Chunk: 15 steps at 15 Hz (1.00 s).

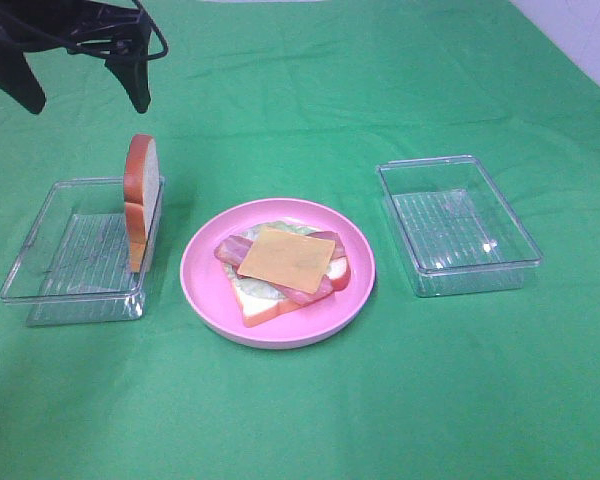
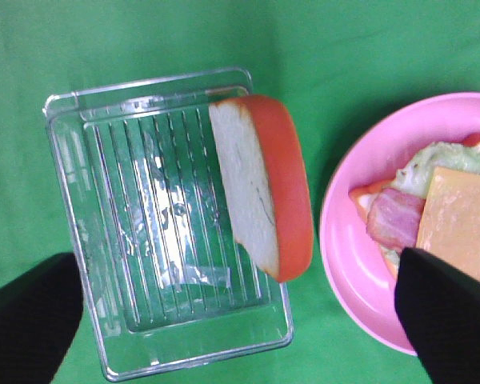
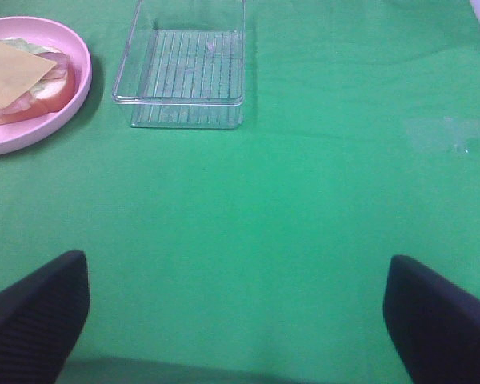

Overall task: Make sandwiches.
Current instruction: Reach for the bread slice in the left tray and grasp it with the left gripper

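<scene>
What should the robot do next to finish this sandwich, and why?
Probably lower the open left claw onto the bread slice leaning upright in the left tray. The stack on the plate ends at the cheese, so it lacks its top.

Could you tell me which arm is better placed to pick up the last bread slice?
Probably the left: its end effector, open, hovers above the bread slice leaning in the left tray. The right arm is out of the overhead view, over bare cloth.
</scene>
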{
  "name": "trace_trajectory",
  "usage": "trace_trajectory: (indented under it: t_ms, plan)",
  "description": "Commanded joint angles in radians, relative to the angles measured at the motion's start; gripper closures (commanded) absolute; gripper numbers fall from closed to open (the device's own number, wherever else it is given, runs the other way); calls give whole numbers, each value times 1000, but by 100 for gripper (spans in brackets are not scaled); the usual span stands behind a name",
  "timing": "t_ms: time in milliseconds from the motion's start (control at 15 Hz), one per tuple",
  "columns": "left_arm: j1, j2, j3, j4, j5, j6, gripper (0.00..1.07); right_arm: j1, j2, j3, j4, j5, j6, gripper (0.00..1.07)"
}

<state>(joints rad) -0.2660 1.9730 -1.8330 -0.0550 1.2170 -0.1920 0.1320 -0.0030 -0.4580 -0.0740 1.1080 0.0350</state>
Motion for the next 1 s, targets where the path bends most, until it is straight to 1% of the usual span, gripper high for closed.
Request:
trace_trajectory:
  t_ms: [67, 133, 200, 333, 400, 533, 733, 1000]
  plan:
    - [2, -1, 42, -41, -41, -4, 6, -6, -33, 4, 5, -7, -7, 12]
    - [2, 11, 45, -63, -61, -10, 6, -6, -33, 4, 5, -7, -7, 12]
    - [2, 30, 45, -75, -74, -30, 6, -6, -33, 4, 5, -7, -7, 12]
    - [2, 83, 45, -75, -85, -104, 6, -6, -33, 4, 5, -7, -7, 12]
    - [2, 124, 45, -78, -90, -158, 6, -6, -33, 4, 5, -7, -7, 12]
    - [2, 168, 45, -104, -104, -165, 6, -6, -33, 4, 5, -7, -7, 12]
    - [2, 202, 45, -103, -136, -164, 6, -6, -33, 4, 5, -7, -7, 12]
    - [1, 210, 45, -103, -175, -161, 6, -6, -33, 4, 5, -7, -7, 12]
